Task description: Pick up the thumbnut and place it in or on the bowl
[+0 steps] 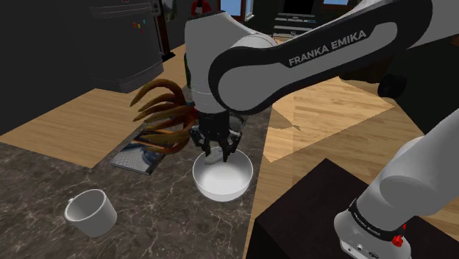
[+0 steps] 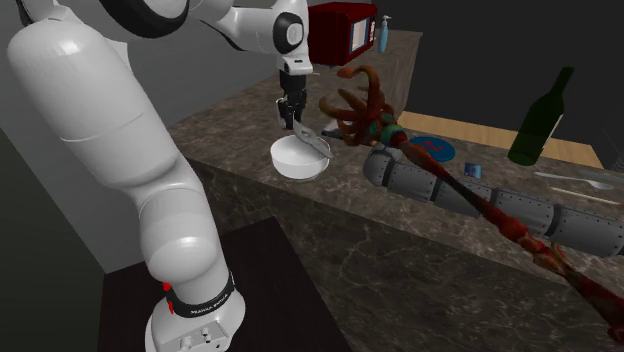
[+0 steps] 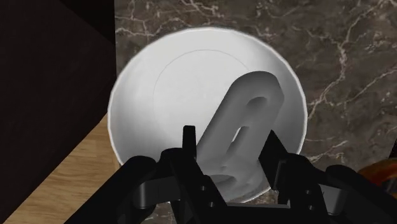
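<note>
The pincer (image 3: 230, 153) hangs right over the white bowl (image 3: 165, 70). Its two black fingers (image 3: 188, 145) are closed partway and squeeze the grey thumbnut (image 3: 245, 114) between them. The thumbnut is up in the air, over the inside of the bowl. It sticks out past the fingertips toward the bowl. I cannot tell if its tip touches the bowl.

The bowl sits on a dark stone surface (image 1: 169, 213) with pale lines in it, near the black stand (image 1: 331, 213).

A big brown branchy thing (image 1: 160, 110) is just beside the bowl, on the shoulder view's left of the pincer. Its curved tips come very near the pincer. A flat dark tray (image 1: 136, 157) lies under it. A white mug (image 1: 90, 213) sits well apart from the bowl, toward the shoulder view's lower left.

In the second exterior view, a long grey tube (image 2: 480, 200) made of pieces lies on the surface to the right of the bowl. Past it stand a green bottle (image 2: 540, 120) and a round blue plate (image 2: 432, 147). A red microwave (image 2: 340, 30) and a small blue bottle (image 2: 384, 35) stand at the far end, well apart from the bowl.
</note>
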Robot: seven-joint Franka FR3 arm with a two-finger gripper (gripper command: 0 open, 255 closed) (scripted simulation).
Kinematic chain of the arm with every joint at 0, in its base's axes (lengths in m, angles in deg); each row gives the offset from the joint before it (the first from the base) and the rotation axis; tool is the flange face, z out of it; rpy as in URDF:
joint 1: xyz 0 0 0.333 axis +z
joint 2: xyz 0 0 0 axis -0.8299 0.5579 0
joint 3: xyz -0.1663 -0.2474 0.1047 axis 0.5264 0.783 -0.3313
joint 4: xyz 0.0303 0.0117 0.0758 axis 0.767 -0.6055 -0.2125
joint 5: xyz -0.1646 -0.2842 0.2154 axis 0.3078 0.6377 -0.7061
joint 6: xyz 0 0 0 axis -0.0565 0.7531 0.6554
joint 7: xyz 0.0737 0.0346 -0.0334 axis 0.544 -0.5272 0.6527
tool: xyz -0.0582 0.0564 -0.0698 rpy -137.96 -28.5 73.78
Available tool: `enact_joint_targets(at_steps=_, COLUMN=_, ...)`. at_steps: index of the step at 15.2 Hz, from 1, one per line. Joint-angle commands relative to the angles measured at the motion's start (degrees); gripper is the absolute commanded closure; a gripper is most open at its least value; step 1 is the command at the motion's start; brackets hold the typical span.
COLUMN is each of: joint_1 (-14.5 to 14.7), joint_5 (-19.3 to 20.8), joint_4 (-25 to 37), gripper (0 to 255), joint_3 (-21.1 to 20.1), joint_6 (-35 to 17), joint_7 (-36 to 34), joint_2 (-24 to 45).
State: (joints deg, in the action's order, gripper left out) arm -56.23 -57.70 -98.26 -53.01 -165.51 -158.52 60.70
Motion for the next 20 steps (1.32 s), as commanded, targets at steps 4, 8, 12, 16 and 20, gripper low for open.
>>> enact_joint_targets(at_steps=4, joint_1=0.83, joint_5=0.67, joint_4=-1.40, gripper=255, joint_3=-1.96, joint_6=-2.99, joint_7=-3.01, joint_2=1.76)
enact_joint_targets(at_steps=8, joint_1=0.76, joint_5=1.68, joint_4=-3.25, gripper=255, joint_3=-2.49, joint_6=-6.19, joint_7=-3.81, joint_2=3.43)
enact_joint_targets(at_steps=12, joint_1=0.68, joint_5=3.01, joint_4=-4.91, gripper=255, joint_3=-2.97, joint_6=-9.38, joint_7=-4.84, joint_2=5.39)
enact_joint_targets(at_steps=16, joint_1=0.64, joint_5=4.04, joint_4=-5.88, gripper=255, joint_3=-3.23, joint_6=-11.42, joint_7=-5.62, joint_2=6.79)
enact_joint_targets(at_steps=20, joint_1=0.62, joint_5=4.05, joint_4=-5.87, gripper=255, joint_3=-3.24, joint_6=-11.42, joint_7=-5.63, joint_2=6.80)
